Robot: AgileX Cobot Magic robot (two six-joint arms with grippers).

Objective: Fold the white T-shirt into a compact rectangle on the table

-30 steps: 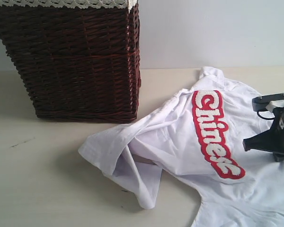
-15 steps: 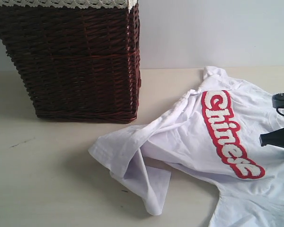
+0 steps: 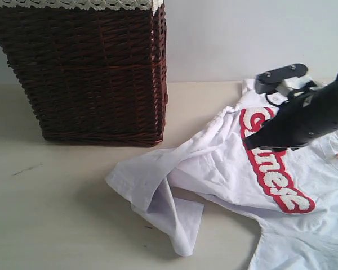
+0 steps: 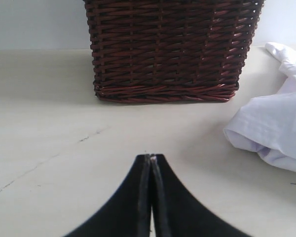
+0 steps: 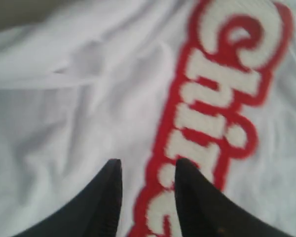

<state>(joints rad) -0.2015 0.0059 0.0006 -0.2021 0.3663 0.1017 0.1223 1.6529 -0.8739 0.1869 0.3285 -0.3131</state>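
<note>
We're at the very start: approx. nothing is folded. The white T-shirt (image 3: 214,163) lies crumpled on the table (image 3: 56,214), toward the right of the ext. view. It is front up, w/ the red-edged lettering (image 3: 284,191) running diagonally. One sleeve (image 3: 158,191) is bunched and twisted toward the table's middle, doubled over itself. The body runs out of frame at right and bottom, so we can't judge the hem. No straight edges, no rectangle.

The right gripper (image 5: 147,165) hovers over the chest print w/ its jaws parted. Nothing is pinched as far as the blurred wrist view shows (the cloth seen through the gap looks to be below it, not in the grip). The left gripper (image 4: 151,159) is clenched on nothing, fingers pressed together. It sits low over bare table in front of the wicker basket (image 4: 167,49), well apart from the shirt.

Left to do, in our judgement, is everything: spread and flatten the shirt, untwist the sleeve, fold both sleeves in, then fold the body down. The basket stands near the shirt's far side and may crowd the spreading.
</note>
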